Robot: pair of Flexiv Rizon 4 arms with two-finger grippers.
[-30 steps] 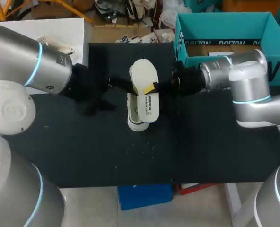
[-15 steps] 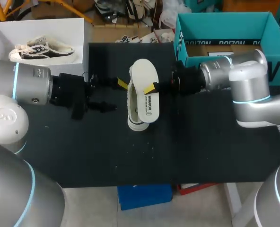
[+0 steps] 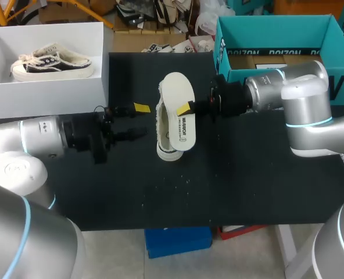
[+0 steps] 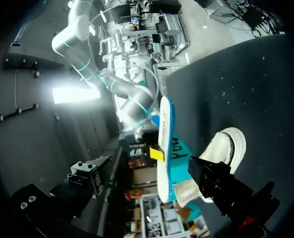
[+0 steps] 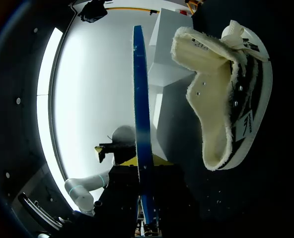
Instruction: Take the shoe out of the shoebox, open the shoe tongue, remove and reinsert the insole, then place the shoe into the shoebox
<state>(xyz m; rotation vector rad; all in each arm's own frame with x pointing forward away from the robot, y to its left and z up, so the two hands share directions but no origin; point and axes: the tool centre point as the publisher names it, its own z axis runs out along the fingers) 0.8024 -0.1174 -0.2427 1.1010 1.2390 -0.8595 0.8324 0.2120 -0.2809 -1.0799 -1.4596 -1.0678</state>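
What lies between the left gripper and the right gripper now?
The insole, held by the right gripper, with the shoe below it on the table; a bare strip separates them from the open left gripper. The head view shows this.

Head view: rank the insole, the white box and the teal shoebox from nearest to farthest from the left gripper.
1. The insole, at the middle, just ahead of the left gripper.
2. The white box, back left, behind the gripper's arm.
3. The teal shoebox, back right, beyond the insole.
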